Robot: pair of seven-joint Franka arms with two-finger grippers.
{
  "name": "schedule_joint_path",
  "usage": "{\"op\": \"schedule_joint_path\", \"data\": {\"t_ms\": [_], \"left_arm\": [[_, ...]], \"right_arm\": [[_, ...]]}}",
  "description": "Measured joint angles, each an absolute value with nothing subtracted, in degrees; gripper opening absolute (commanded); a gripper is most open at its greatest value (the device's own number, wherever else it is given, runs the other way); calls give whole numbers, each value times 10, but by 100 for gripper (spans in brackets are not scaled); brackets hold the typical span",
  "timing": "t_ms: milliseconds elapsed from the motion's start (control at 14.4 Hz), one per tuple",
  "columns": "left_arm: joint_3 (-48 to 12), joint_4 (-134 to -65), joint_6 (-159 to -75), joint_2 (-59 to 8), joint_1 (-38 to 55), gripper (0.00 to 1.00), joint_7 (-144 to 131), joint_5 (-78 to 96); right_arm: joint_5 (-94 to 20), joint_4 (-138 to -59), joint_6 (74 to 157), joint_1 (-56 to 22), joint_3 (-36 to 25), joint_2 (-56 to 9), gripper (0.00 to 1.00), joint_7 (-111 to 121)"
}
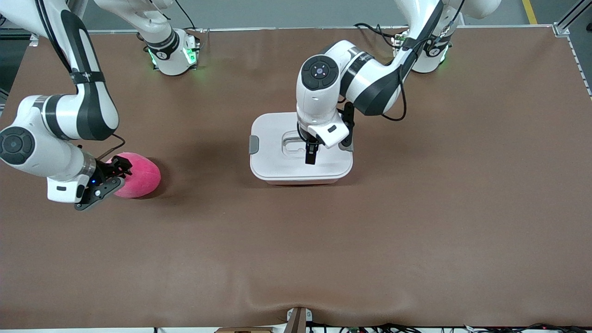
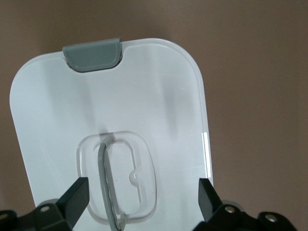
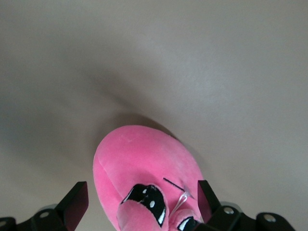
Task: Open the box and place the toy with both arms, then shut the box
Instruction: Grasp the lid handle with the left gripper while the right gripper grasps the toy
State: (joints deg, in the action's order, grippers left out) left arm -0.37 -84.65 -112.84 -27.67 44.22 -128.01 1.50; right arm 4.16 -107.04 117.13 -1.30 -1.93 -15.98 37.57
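The box (image 1: 277,134) stands mid-table with its white lid on; a grey clip (image 1: 254,144) shows on the side toward the right arm's end. My left gripper (image 1: 311,155) hangs just above the lid's recessed handle (image 1: 292,141), open and holding nothing. In the left wrist view the lid (image 2: 159,96), a grey clip (image 2: 93,54) and the handle recess (image 2: 118,175) show, with my left gripper (image 2: 143,202) straddling the recess. The pink toy (image 1: 141,173) lies toward the right arm's end. My right gripper (image 1: 114,179) is open above and beside it, not yet around it.
The brown table mat (image 1: 416,222) stretches wide between the box and the front camera. Both arm bases (image 1: 173,55) stand along the table's edge farthest from that camera. Cables (image 1: 393,327) lie along the nearest edge.
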Motion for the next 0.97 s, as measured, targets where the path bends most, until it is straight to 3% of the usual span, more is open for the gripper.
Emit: {"op": "schedule_joint_path", "data": {"t_ms": [765,835,905,974], "left_arm": [[-4,-847,-1138,-315,476,100,-1382,15],[-4,-848,-1139,-315,476,95,-1382,15],[-4,-850,-1139,-316,477,83,-1382,15],[-4,-854,-1140,-316,479,64,-1382,15]], "right_arm": [[58,-1124,1191,2,-20,-155,100,398],[58,-1125,1189,3,-20,-155,100,400],[58,-1126,1187,3,-20,-155,100,401],[58,-1128,1185,3,-20,-155,100,402]]}}
